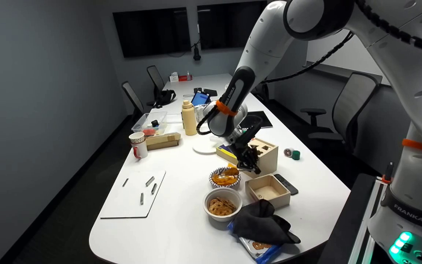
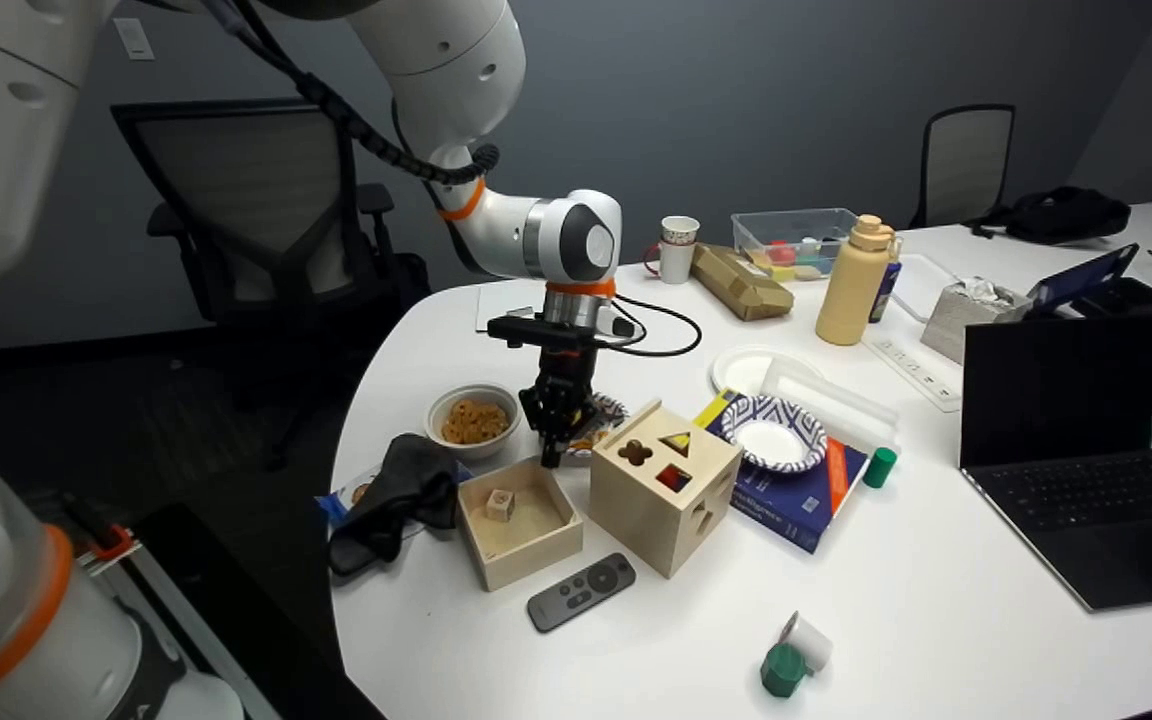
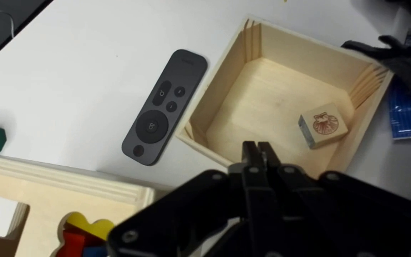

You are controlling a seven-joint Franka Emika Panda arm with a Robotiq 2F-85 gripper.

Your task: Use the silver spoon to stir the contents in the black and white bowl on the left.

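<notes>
Two fingertips [image 3: 249,150] of the gripper [image 3: 257,147] stand nearly together, apparently pinching the silver spoon [image 3: 264,156], barely visible between them. They hang just beside the patterned black and white bowl [image 1: 212,179], presumably so the spoon can reach the orange-yellow contents [image 1: 224,180] without the fingers dipping in.

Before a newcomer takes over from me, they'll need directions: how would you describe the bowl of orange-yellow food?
On the white table, find the wooden box with shaped holes. Beside it sits a bowl with a dark and white pattern. That pattern sets it apart from the plain bowl of brown snacks, and its orange-yellow pieces from the patterned dish on the blue book.
</notes>
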